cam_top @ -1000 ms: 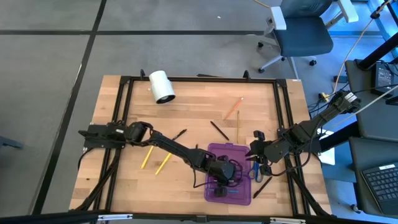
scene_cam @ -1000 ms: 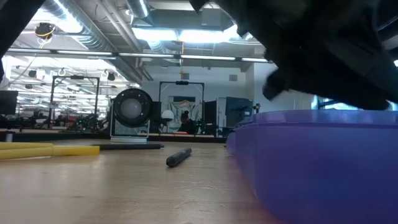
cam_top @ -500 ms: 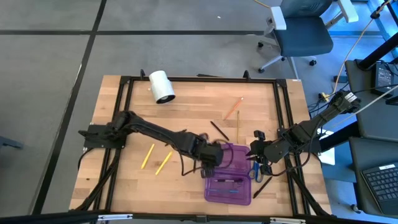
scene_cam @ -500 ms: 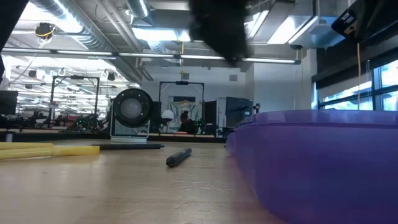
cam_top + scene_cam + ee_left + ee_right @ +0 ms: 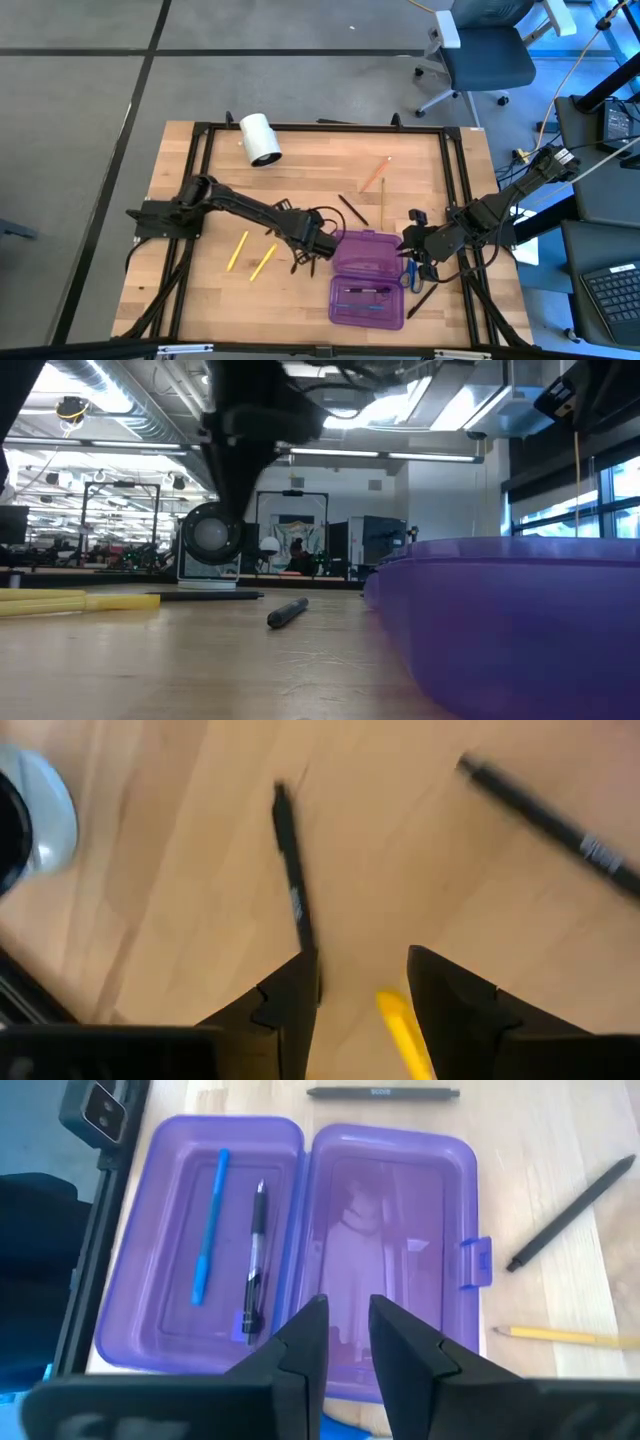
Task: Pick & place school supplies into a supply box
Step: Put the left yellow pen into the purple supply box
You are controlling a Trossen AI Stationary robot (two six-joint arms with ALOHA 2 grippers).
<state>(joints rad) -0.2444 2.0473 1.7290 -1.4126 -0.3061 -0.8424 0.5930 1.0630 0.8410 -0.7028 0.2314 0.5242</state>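
Note:
The purple supply box point(image 5: 366, 277) lies open near the table's near edge, with a blue pen point(image 5: 208, 1225) and a black pen point(image 5: 252, 1260) in its near half. My left gripper point(image 5: 305, 250) hangs open above the wood just left of the box. A black pen point(image 5: 293, 890) and a yellow pencil's tip point(image 5: 400, 1020) lie below its fingers. My right gripper point(image 5: 410, 245) waits at the box's right side, its fingers point(image 5: 305, 1342) a narrow gap apart. Two yellow pencils point(image 5: 250, 256), more black pens point(image 5: 352, 210), an orange pencil point(image 5: 375, 173) and blue scissors point(image 5: 412, 276) lie flat on the table.
A white roll point(image 5: 260, 138) lies on its side near the far left corner. A wood-tone pencil point(image 5: 381, 201) lies beyond the box, and a black pen point(image 5: 424, 298) lies at the box's right. A black frame point(image 5: 200, 180) borders the table. An office chair point(image 5: 485, 50) stands beyond it.
My left gripper has risen out of the box's near half and moved toward the table's left and far side, ending over the wood left of the box. The two pens it had hidden now show lying in the near half. My right arm has kept still.

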